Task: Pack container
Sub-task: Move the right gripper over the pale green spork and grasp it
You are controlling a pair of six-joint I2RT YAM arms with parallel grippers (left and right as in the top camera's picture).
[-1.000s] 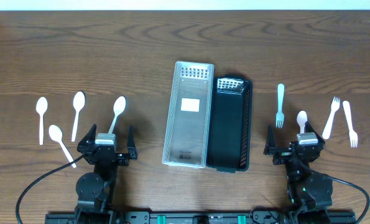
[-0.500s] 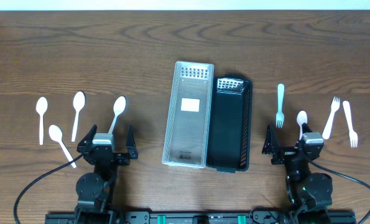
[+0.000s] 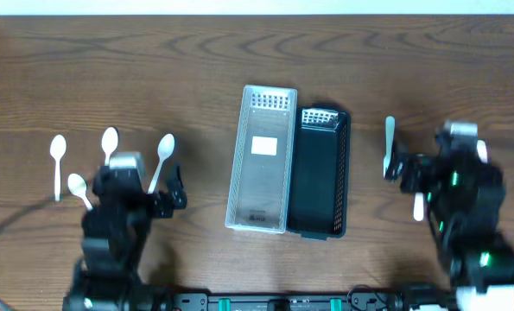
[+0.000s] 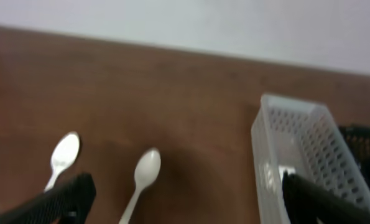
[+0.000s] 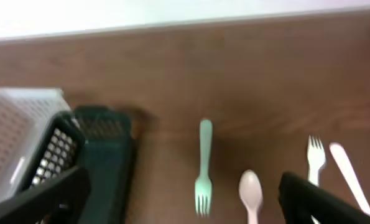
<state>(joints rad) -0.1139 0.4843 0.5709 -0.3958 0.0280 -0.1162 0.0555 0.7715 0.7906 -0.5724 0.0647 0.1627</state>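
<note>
A white slotted basket (image 3: pixel 261 160) and a black basket (image 3: pixel 322 173) lie side by side at the table's middle. Several white spoons lie on the left: one (image 3: pixel 164 151) beside my left gripper (image 3: pixel 140 188), others (image 3: pixel 110 140) (image 3: pixel 58 151) further left. The left wrist view shows the near spoon (image 4: pixel 144 174) between my open left fingers (image 4: pixel 185 202), with the white basket (image 4: pixel 296 155) to the right. My right gripper (image 3: pixel 438 168) is open above a fork (image 5: pixel 203 168) and a spoon (image 5: pixel 251 193). The fork shows in the overhead view (image 3: pixel 389 142).
More forks (image 5: pixel 315 158) lie right of the right gripper, partly hidden under the arm in the overhead view. The black basket (image 5: pixel 104 155) and the white basket (image 5: pixel 17 130) show left in the right wrist view. Bare wood lies behind the baskets.
Both arms have lifted and moved away from the front edge, over the utensils. The right arm now covers the forks on the right. Both grippers stay open.
</note>
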